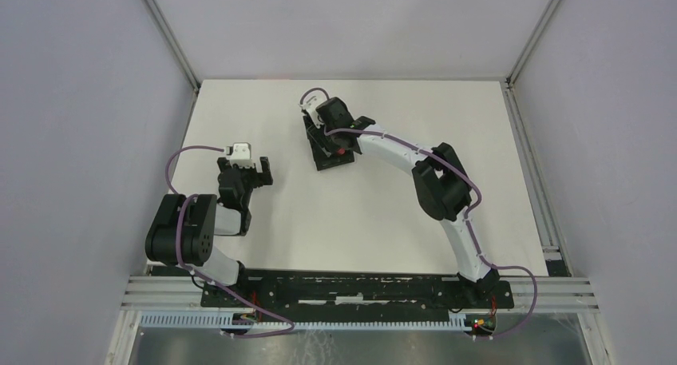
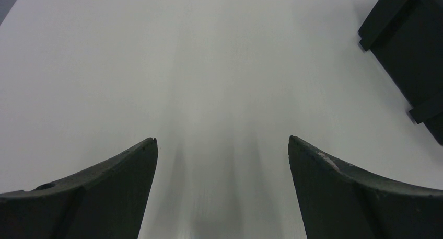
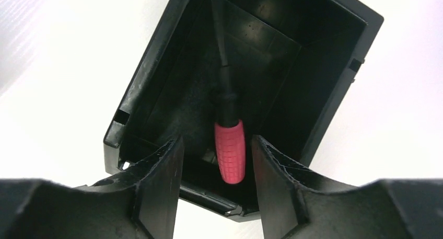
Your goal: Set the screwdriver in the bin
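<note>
counter (image 1: 383, 213): plain white, takes up the middle of the top view
right arm (image 1: 439, 181): curls from the lower right up to the upper middle of the frame, ending right over the bin
left arm (image 1: 192, 229): folded up at lower left, well apart from the bin
bin (image 3: 334, 50): black tray, sits slanted on the counter, upper middle of the top view
right pincer (image 3: 217, 142): spread, fingers low over the bin's near wall with the red handle between them, gap showing on both sides
left pincer (image 2: 222, 140): spread too, only bare counter between its fingers
screwdriver (image 3: 230, 152): lying inside the bin, black shaft pointing to the far end, red handle at the near end
</note>
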Controlling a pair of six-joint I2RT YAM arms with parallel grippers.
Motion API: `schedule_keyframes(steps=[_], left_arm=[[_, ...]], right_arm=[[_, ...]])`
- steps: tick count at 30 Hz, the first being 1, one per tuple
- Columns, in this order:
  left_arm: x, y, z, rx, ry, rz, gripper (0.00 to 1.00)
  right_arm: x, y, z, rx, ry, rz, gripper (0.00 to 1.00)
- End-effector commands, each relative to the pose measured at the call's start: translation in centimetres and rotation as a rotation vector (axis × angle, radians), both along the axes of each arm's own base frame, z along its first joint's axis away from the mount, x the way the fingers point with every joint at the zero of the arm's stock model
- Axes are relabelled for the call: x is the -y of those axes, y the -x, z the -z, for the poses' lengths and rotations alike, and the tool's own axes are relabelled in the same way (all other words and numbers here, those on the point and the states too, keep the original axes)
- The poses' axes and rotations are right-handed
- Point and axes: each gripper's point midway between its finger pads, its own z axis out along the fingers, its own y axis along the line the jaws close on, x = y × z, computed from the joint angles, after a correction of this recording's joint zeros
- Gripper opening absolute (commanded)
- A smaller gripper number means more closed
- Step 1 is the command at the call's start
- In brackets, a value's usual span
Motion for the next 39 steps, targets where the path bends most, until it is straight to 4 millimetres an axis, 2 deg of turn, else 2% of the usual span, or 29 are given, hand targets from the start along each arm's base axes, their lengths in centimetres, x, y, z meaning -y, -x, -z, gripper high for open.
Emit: schedule_keyframes(steps=[1, 8, 11, 14, 17, 18, 19, 21, 22, 23, 25, 28, 30, 32, 35, 39], left_arm=[[-0.1, -0.5, -2.1, 0.078, 0.033, -0.019, 1.00], [-0.1, -0.5, -2.1, 0.078, 0.033, -0.020, 1.00], [-0.1, -0.5, -2.1, 0.078, 0.033, -0.019, 1.00], [-0.1, -0.5, -2.1, 0.078, 0.033, -0.019, 1.00], [-0.1, -0.5, -2.1, 0.078, 0.033, -0.020, 1.00], [-0.1, -0.5, -2.1, 0.079, 0.033, -0.019, 1.00], [0.0, -0.5, -2.2, 0.081, 0.033, -0.018, 1.00], [-0.1, -0.5, -2.2, 0.080, 0.033, -0.019, 1.00], [-0.1, -0.5, -2.1, 0.078, 0.033, -0.020, 1.00], [-0.1, -0.5, -2.1, 0.079, 0.033, -0.020, 1.00], [-0.1, -0.5, -2.1, 0.078, 0.033, -0.020, 1.00], [-0.1, -0.5, -2.1, 0.079, 0.033, -0.019, 1.00], [0.0, -0.5, -2.1, 0.079, 0.033, -0.018, 1.00], [-0.1, -0.5, -2.1, 0.078, 0.033, -0.019, 1.00], [-0.1, -0.5, -2.1, 0.079, 0.033, -0.019, 1.00], [-0.1, -0.5, -2.1, 0.078, 0.033, -0.019, 1.00]], right_arm=[[-0.6, -1.2, -7.0, 0.131, -0.102, 0.055, 0.58], [-0.4, -1.0, -15.3, 0.242, -0.239, 0.088, 0.59], [0.0, -0.3, -18.1, 0.256, -0.291, 0.096, 0.68], [2.3, 0.0, -20.7, 0.291, -0.321, 0.134, 0.98], [6.8, 0.4, -22.2, 0.332, -0.337, 0.193, 0.98], [8.6, 0.5, -21.6, 0.328, -0.323, 0.219, 0.98], [10.7, 0.6, -21.9, 0.339, -0.320, 0.249, 0.98], [15.1, 1.1, -20.7, 0.330, -0.295, 0.320, 0.98], [17.2, 1.6, -19.4, 0.317, -0.280, 0.357, 0.98], [19.6, 2.1, -19.1, 0.329, -0.281, 0.397, 0.98], [23.7, 3.9, -16.0, 0.318, -0.249, 0.470, 0.98], [28.6, 6.8, -13.0, 0.339, -0.211, 0.574, 0.98], [31.0, 9.0, -10.3, 0.331, -0.161, 0.628, 0.98], [32.6, 10.8, -8.0, 0.321, -0.127, 0.668, 0.98], [33.6, 12.8, -5.3, 0.313, -0.121, 0.696, 0.98], [34.3, 14.2, -3.3, 0.298, -0.127, 0.737, 0.98]])
